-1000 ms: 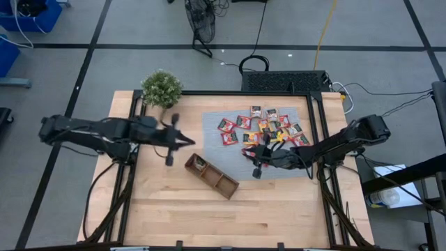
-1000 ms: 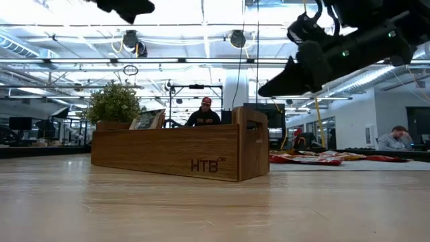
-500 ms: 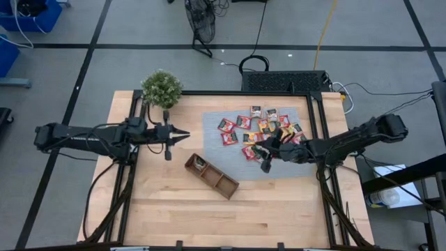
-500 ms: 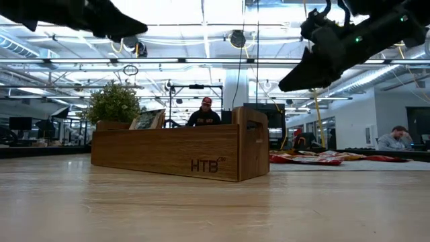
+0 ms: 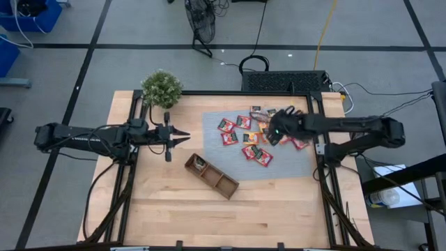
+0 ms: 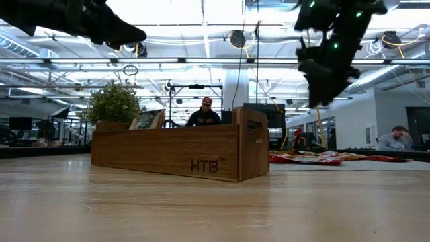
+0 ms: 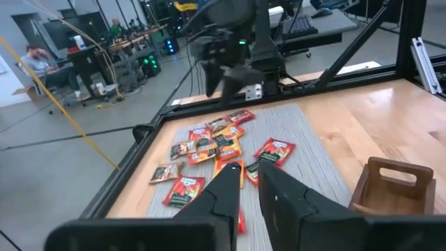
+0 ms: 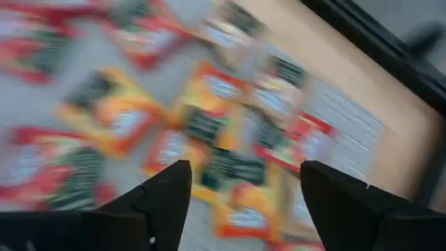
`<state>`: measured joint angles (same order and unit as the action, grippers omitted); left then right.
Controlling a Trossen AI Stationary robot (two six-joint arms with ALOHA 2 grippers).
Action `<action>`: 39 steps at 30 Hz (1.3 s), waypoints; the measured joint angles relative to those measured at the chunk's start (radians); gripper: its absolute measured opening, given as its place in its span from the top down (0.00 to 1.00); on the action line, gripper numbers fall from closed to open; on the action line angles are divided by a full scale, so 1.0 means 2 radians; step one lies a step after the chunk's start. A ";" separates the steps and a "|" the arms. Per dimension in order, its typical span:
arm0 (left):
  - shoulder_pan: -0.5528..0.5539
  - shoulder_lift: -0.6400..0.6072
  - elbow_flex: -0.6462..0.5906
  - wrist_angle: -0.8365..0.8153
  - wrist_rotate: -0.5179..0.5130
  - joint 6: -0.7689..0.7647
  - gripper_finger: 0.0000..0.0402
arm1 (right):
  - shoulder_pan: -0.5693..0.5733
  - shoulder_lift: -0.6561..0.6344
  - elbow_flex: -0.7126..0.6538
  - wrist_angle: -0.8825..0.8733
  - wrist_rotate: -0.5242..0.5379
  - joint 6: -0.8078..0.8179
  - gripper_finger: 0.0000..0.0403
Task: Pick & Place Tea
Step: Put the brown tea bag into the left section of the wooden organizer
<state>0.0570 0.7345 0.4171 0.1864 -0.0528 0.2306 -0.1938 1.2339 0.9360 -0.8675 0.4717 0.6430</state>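
Several red, orange and dark green tea sachets (image 5: 245, 124) lie flat in a loose pile on a grey mat (image 5: 212, 129); they also show in the left wrist view (image 7: 212, 143). One sachet (image 5: 200, 163) stands in the end compartment of the brown wooden tray (image 5: 212, 177). My right gripper (image 5: 273, 132) hangs open and empty just above the pile, its fingers on either side of an orange sachet (image 8: 230, 164). My left gripper (image 5: 184, 134) is partly open and empty, above the bare wood left of the mat, pointing toward the pile.
A potted plant (image 5: 162, 88) stands at the far left corner. The tray (image 6: 175, 151) lies slantwise near the table's middle. A black frame (image 5: 315, 132) borders the mat's right side. People sit in the room beyond the table (image 6: 203, 114).
My right gripper has gone from the mat's near edge beside the tray toward the far edge, over the pile, and has turned to point down. My left gripper has drawn a little toward the table's left edge, rolled about its axis, then kept still.
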 joint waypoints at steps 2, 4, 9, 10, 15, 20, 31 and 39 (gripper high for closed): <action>0.000 0.000 0.000 0.000 0.000 0.000 0.87 | -0.028 0.013 0.010 -0.039 -0.005 0.007 0.41; 0.000 0.000 0.000 0.000 0.000 0.000 0.88 | -0.054 0.026 0.008 -0.049 -0.031 0.004 0.43; 0.000 0.000 0.000 -0.001 0.000 0.000 0.91 | -0.095 0.052 -0.012 -0.038 -0.068 -0.004 0.46; 0.000 0.000 0.000 -0.001 0.000 0.000 0.91 | -0.099 0.057 -0.017 -0.036 -0.068 -0.004 0.47; 0.000 0.000 0.000 -0.001 0.000 0.000 0.91 | -0.117 0.077 -0.041 -0.032 -0.069 -0.003 0.46; 0.000 0.000 0.000 -0.001 0.000 0.001 0.91 | -0.127 0.079 -0.074 0.007 -0.069 -0.002 0.47; 0.000 0.000 0.000 -0.001 0.000 0.001 0.91 | -0.159 0.079 -0.133 0.087 -0.068 -0.004 0.47; 0.000 0.000 0.000 -0.001 0.000 0.001 0.91 | -0.174 0.077 -0.151 0.124 -0.066 -0.014 0.50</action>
<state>0.0574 0.7345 0.4175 0.1852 -0.0525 0.2321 -0.5426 1.3888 0.6346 -0.6202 0.3391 0.6152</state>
